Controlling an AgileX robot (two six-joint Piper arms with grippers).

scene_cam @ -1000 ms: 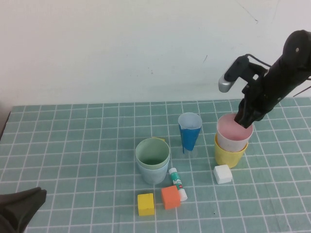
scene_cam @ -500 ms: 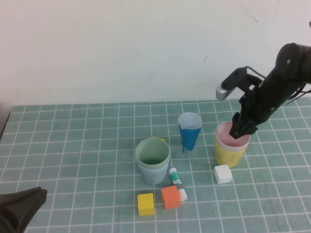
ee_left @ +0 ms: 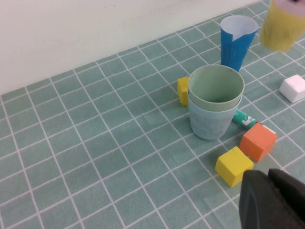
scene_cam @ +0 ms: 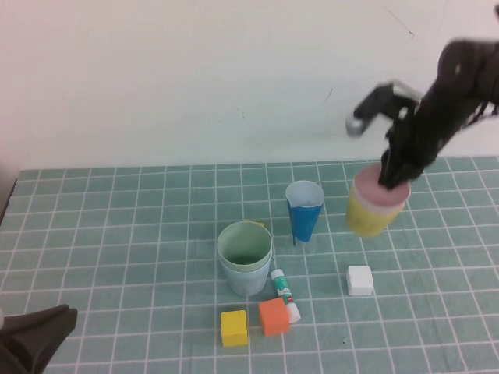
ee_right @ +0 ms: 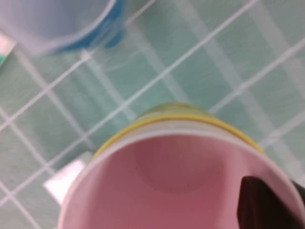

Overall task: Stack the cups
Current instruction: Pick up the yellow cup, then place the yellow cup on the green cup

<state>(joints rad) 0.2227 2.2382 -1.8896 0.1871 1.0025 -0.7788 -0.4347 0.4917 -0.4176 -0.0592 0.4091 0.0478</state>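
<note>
The pink cup [scene_cam: 368, 188] is nested inside the yellow cup [scene_cam: 365, 220]. My right gripper [scene_cam: 394, 176] is shut on their rim and holds the pair tilted above the mat at the right. In the right wrist view one finger [ee_right: 267, 205] is inside the pink cup [ee_right: 167, 186], and the yellow rim [ee_right: 181, 119] shows around it. The sage green cup [scene_cam: 245, 243] stands nested in the light blue cup [scene_cam: 246, 280] at the middle, and both show in the left wrist view [ee_left: 215, 86]. My left gripper [scene_cam: 35, 335] is shut and empty, high above the mat at the near left corner.
A dark blue tapered cup [scene_cam: 304, 212] stands between the two stacks. A white cube [scene_cam: 359, 280] lies below the lifted cups. A glue stick [scene_cam: 284, 293], an orange cube [scene_cam: 274, 315] and a yellow cube [scene_cam: 234, 327] lie in front of the green cup. Another yellow cube [ee_left: 182, 90] sits behind it.
The pink cup went fully down into the yellow cup. Then my right gripper lifted both cups off the mat. The left arm has not moved.
</note>
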